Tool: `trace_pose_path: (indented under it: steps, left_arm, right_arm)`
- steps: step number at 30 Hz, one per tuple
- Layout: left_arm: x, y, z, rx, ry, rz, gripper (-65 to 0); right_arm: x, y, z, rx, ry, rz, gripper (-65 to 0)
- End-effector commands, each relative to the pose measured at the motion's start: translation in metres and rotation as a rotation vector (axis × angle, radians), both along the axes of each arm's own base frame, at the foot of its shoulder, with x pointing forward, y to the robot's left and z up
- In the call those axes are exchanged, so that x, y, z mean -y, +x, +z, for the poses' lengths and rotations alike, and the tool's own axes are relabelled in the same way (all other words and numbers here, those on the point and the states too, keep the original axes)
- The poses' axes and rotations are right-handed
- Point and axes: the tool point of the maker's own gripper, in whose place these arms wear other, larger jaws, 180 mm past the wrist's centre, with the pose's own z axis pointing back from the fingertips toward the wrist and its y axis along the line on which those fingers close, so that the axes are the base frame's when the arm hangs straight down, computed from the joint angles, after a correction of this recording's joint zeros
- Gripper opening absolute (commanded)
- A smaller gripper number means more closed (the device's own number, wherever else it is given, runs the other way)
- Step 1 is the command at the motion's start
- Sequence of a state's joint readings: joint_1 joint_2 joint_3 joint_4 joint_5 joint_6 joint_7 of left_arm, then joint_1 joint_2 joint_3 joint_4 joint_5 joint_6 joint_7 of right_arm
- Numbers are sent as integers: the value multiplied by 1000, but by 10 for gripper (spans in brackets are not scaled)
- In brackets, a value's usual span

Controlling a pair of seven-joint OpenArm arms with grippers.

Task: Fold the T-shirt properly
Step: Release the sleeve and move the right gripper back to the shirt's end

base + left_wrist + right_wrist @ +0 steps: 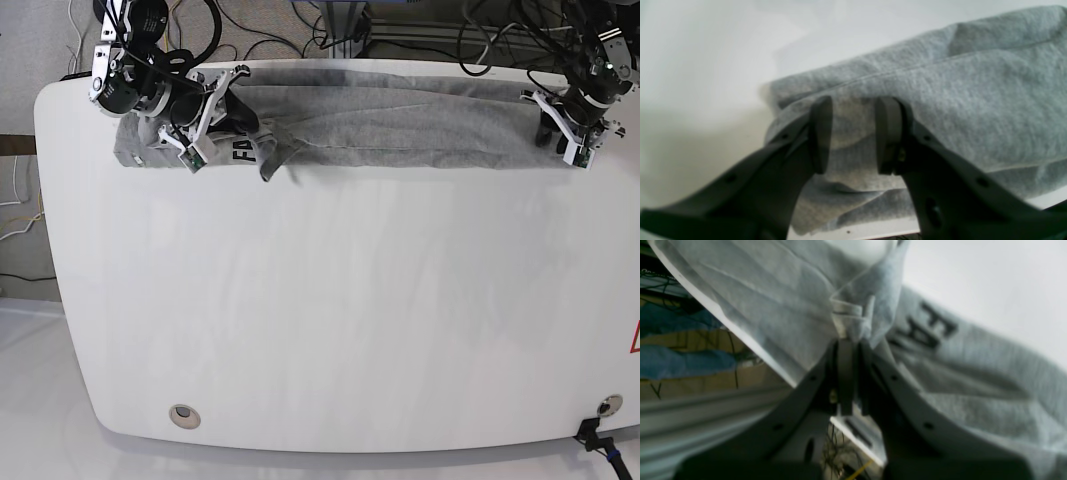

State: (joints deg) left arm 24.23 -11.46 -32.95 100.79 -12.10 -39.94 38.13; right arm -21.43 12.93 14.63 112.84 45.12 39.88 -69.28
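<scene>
In the base view, the near part of the white tabletop (pixel 330 320) carries two round fittings (pixel 183 415) at its front corners. The grey T-shirt (pixel 400 125) lies stretched in a long band along the far edge, spanning from one end effector to the other.

Check the left end effector (pixel 853 133) first. Its two pads stand apart, released, with a bunched corner of the T-shirt (pixel 940 110) lying between and beyond them. You cannot tell whether the pads touch the cloth; nothing is clamped. Bare tabletop (pixel 706 66) lies to the left of this end effector in its wrist view. In the base view, find this left end effector (pixel 572 135) over the band's right end.

Now check the right end effector (pixel 848 350). Its fingers are clenched on a folded hem of the T-shirt (pixel 773 300), and the cloth rises in a lifted sheet above the fingertips. To the right of the fingers, the shirt's black lettering (pixel 930 328) shows on the part resting on the tabletop. In the base view, the right end effector (pixel 205 125) sits at the band's left end, with the lettering just beside it and a small flap of cloth hanging toward you.

Cables (pixel 300 30) lie beyond the far edge of the tabletop.
</scene>
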Motion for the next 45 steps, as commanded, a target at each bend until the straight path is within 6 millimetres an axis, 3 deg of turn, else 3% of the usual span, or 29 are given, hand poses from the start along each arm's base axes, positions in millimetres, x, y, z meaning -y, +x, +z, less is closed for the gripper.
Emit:
trace_pose_path:
  steps: [1, 14, 20, 22, 24, 26, 34, 41, 45]
  left_arm:
    - [-2, 6, 8, 33, -2, -5, -445]
    - [-2, 7, 10, 39, 1, -6, -445]
    - [-2, 8, 11, 41, 3, -7, -445]
    - [-2, 8, 11, 41, 3, -7, -445]
    - [-2, 8, 11, 41, 3, -7, -445]
    - [-2, 8, 11, 41, 3, -7, -445]
    - [-7, 9, 14, 43, 17, -13, -445]
    - [-7, 10, 14, 46, 18, -14, -445]
    - [-7, 11, 16, 51, 21, -16, -445]
  right_arm:
    - [1, 2, 12, 32, 32, 17, -650]
    - [8, -13, -8, -24, -67, 57, -645]
    - [27, -15, -21, -38, -201, 58, -265]
    - [34, -15, -24, -42, -244, 58, -172]
    - [38, -12, -24, -34, -260, 53, -126]
    - [38, -7, -21, -14, -259, 49, -124]
    - [73, 24, 1, 94, -297, -51, -124]
    - [73, 48, 18, 179, -267, -85, -126]
    - [79, 52, 22, 195, -269, -110, -140]
